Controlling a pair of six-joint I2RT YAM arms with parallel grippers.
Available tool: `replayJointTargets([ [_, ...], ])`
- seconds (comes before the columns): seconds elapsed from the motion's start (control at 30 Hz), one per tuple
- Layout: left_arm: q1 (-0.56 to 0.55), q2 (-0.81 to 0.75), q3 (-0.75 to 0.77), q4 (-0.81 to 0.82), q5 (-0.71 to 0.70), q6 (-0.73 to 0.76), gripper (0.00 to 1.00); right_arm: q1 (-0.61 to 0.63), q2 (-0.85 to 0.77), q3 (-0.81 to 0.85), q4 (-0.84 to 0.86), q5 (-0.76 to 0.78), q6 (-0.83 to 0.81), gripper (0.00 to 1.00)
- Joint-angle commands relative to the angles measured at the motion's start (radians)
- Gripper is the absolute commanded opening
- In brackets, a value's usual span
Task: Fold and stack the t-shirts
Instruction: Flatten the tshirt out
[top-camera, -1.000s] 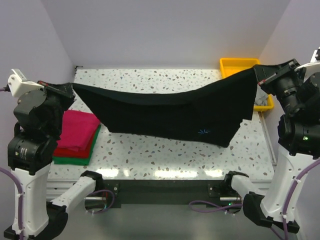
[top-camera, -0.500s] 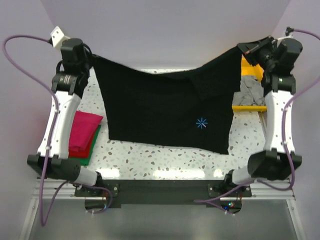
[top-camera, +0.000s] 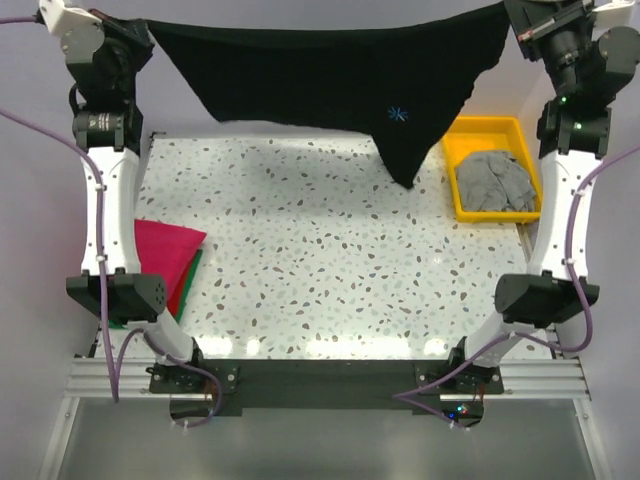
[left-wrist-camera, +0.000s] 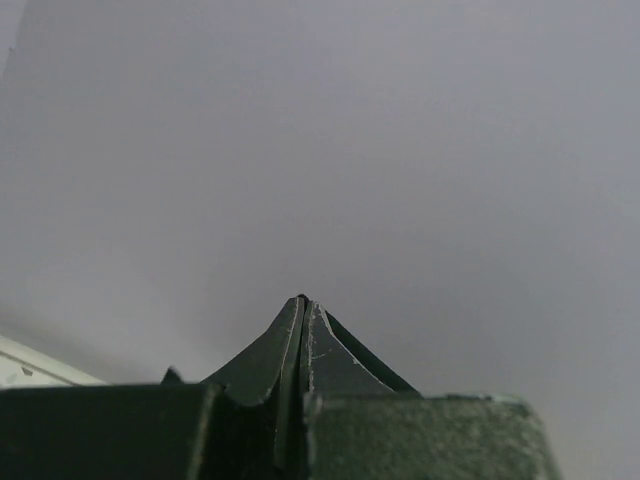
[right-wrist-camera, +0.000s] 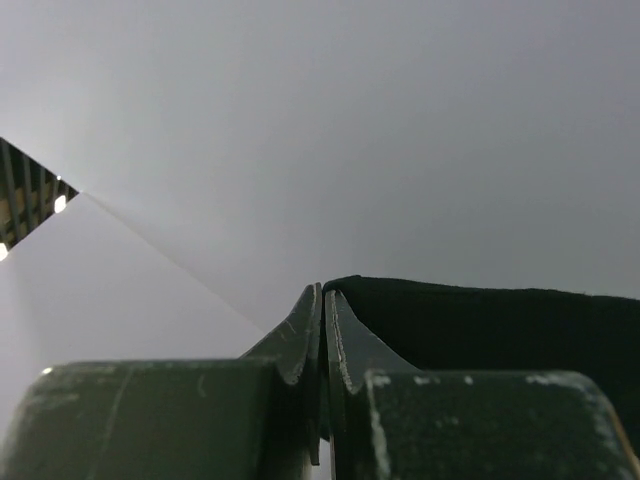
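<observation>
The black t-shirt (top-camera: 330, 75) hangs stretched between both raised arms at the top of the overhead view, its lower corner dangling near the yellow tray. My left gripper (top-camera: 148, 28) is shut on the shirt's left end, and my right gripper (top-camera: 510, 22) is shut on its right end. In the left wrist view the gripper (left-wrist-camera: 303, 300) has its jaws pressed together, with a sliver of black cloth (left-wrist-camera: 365, 360) beside them. In the right wrist view black cloth (right-wrist-camera: 500, 330) runs off from the shut gripper (right-wrist-camera: 322, 290). A folded stack (top-camera: 160, 255) lies at the table's left, magenta on top, red and green edges beneath.
A yellow tray (top-camera: 485, 125) stands at the table's back right with the crumpled grey t-shirt (top-camera: 492, 180) in it. The speckled tabletop (top-camera: 330, 250) lies beneath the hanging shirt. White walls close in on the back and both sides.
Both arms have risen and stretched upward, carrying the black t-shirt from hanging low over the table to high at the top of the view.
</observation>
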Motion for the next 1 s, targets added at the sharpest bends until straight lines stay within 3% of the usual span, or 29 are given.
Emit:
replayJointTargets([
  [0.0, 0.029, -0.104, -0.083, 0.119, 0.018, 0.022, 0.0, -0.007, -0.106, -0.124, 0.07, 0.018, -0.024, 0.0],
  [0.1, 0.037, -0.179, -0.25, 0.122, 0.038, 0.011, 0.0, -0.005, -0.169, -0.28, 0.026, 0.001, -0.046, 0.0],
  [0.2, 0.037, -0.303, -0.551, 0.157, 0.063, -0.012, 0.0, -0.005, -0.25, -0.472, -0.016, -0.017, -0.069, 0.0],
  [0.3, 0.037, -0.377, -0.741, 0.166, 0.069, -0.036, 0.0, -0.007, -0.316, -0.68, -0.054, -0.031, -0.1, 0.0],
  [0.5, 0.037, -0.534, -1.213, 0.153, 0.067, -0.07, 0.0, -0.005, -0.451, -1.033, -0.206, 0.036, -0.242, 0.0],
  [0.77, 0.038, -0.552, -1.517, 0.085, 0.035, -0.102, 0.0, -0.005, -0.454, -1.4, -0.228, 0.105, -0.374, 0.0],
  [0.97, 0.037, -0.604, -1.643, 0.067, 0.017, -0.109, 0.0, -0.01, -0.467, -1.515, -0.257, 0.185, -0.44, 0.02],
])
